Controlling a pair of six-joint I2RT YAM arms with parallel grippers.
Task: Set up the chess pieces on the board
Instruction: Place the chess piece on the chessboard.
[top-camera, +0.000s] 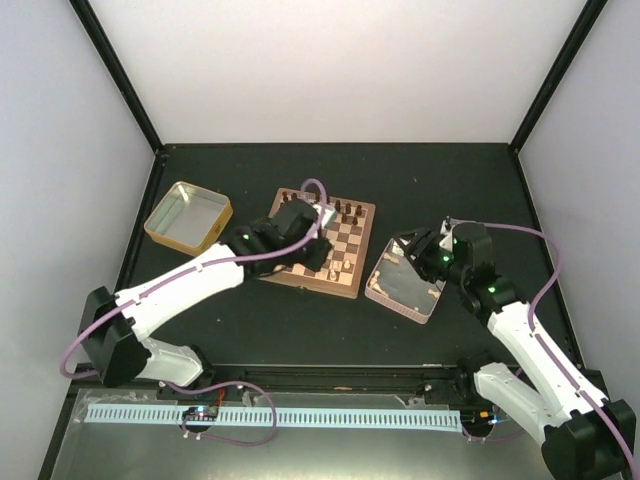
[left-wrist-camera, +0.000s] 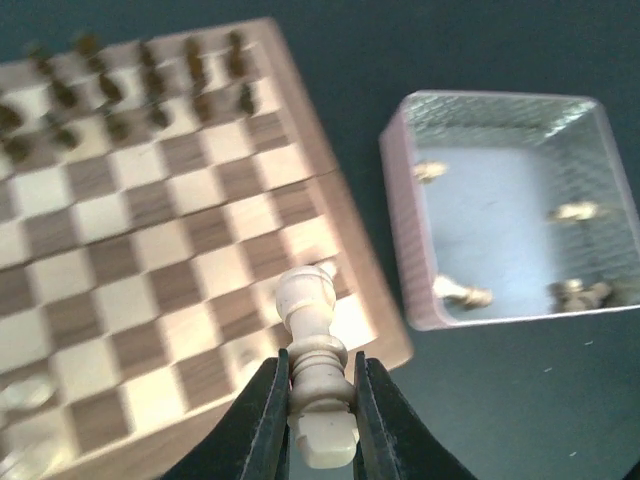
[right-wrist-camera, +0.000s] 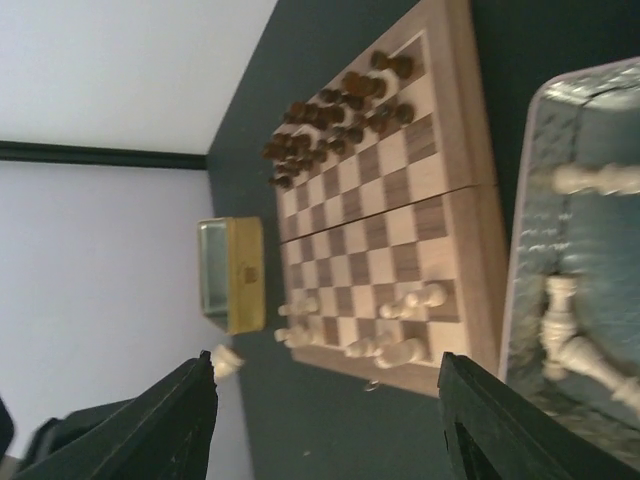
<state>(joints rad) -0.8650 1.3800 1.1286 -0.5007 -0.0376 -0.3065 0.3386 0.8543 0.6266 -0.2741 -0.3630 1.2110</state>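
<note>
Black fingers (left-wrist-camera: 258, 425) of the left arm are clenched on the upper stem of a light tan turned-wood chess piece (left-wrist-camera: 312, 325). Its crown is nearest the lens and its base points away. Gripping high and leaving the base clear suits, I judge, standing it on a square. Beyond it lies the square wooden chessboard with light and dark brown checks (left-wrist-camera: 205, 225). The piece hangs over the board's near right corner, and I cannot tell whether it touches a square. Dark brown chessmen (left-wrist-camera: 150, 90) fill the two far rows, so the near rows are presumably meant for the tan set. Just beside the board on the black surface (left-wrist-camera: 350, 40) stands a shallow pink-rimmed metal tin (left-wrist-camera: 398, 230) with a few loose tan pieces (left-wrist-camera: 462, 294) lying in it, seemingly the supply to draw from.

The right arm's fingers (right-wrist-camera: 175, 425) are spread wide with nothing between them, poised near that tin, probably ready to fetch. That wrist view shows what the left one blurs: several standing tan pieces (right-wrist-camera: 410, 300) on the board's near rows, and a yellow metal tin (right-wrist-camera: 235, 275) beyond the board. The overhead view shows both arms at once, with the left wrist covering the held piece
</note>
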